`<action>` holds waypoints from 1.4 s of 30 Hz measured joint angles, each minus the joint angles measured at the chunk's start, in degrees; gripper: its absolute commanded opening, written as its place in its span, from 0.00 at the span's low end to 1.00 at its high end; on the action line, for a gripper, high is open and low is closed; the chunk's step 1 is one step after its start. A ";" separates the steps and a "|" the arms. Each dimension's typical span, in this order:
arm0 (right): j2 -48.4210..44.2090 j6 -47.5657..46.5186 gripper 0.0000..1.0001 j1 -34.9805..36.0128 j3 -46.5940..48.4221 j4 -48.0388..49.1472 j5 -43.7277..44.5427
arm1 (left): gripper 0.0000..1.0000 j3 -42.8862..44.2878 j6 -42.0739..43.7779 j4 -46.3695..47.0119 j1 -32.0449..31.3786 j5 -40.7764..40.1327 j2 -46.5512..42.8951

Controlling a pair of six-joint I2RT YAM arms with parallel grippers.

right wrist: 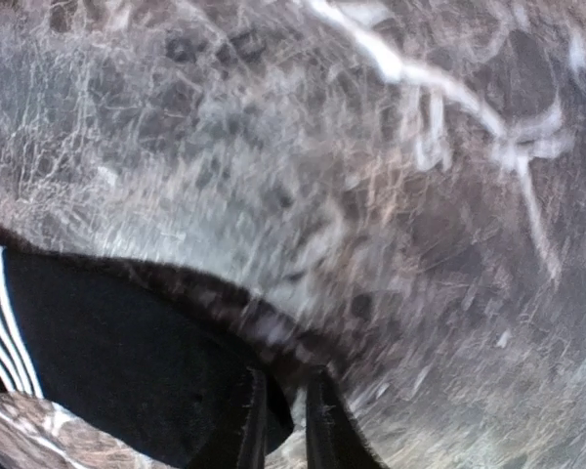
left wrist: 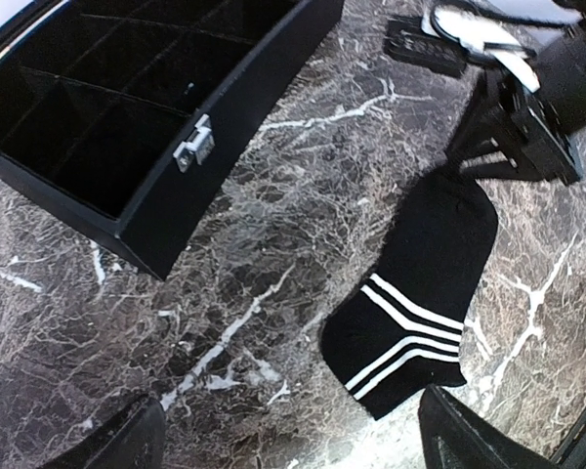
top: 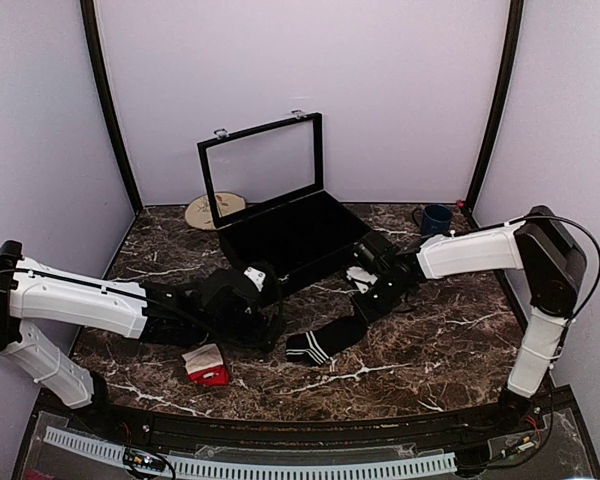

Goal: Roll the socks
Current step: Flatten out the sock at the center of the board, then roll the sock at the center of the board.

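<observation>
Quick rundown of how our table (top: 430,340) is set up. The open case (top: 285,238) sits at the middle back, with its lid standing up along its far edge. A round disc (top: 213,210) lies flat behind the case's left corner, and a mug (top: 437,218) stands off to the case's right, near the back right corner.

In front of the case, about centre, we've got the stretched-out sock (top: 325,340) lying flat on a diagonal, near-left to far-right. The folded sock (top: 207,365) sits to its left and a bit nearer the front edge, apart from it.

Our right gripper (right wrist: 285,430) is at the stretched-out sock's far-right end, just before the case's front. Our left gripper (left wrist: 293,435) hangs over bare table just left of that sock's near end.
</observation>
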 measured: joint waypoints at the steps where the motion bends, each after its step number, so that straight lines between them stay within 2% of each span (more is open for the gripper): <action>1: 0.72 -0.70 0.33 -0.42 0.76 0.07 0.39 | 0.93 0.02 0.46 0.33 -0.02 0.37 0.59; 4: 2.25 -1.88 0.51 -1.16 2.73 -0.52 1.51 | 0.93 0.52 1.31 0.66 -0.02 1.22 2.78; 7: 2.29 -2.12 0.58 -1.49 3.69 -0.66 2.89 | 0.94 1.88 2.27 0.55 0.00 1.90 4.98; 17: -3.08 -2.71 0.61 -0.20 4.13 -0.39 7.28 | 0.94 3.89 1.90 0.35 2.32 2.60 4.39; 24: -8.74 -0.59 0.59 11.50 4.07 0.98 14.71 | 0.94 -3.61 -0.20 2.95 6.34 6.69 -6.54; 28: -6.88 1.62 0.60 19.41 6.45 -1.14 19.26 | 0.94 -8.28 -1.22 3.43 8.79 7.91 -11.76; 32: -3.37 4.11 0.62 25.38 9.90 -2.58 23.34 | 0.93 -8.74 -1.68 1.25 8.96 7.96 -12.59; 40: 4.55 6.32 0.67 31.08 14.27 -5.75 27.50 | 0.94 -9.44 -3.74 -1.64 10.03 7.82 -16.31; 42: 6.69 6.27 0.67 32.00 15.28 -6.43 28.24 | 0.99 -9.57 -4.02 -1.95 10.12 7.74 -16.90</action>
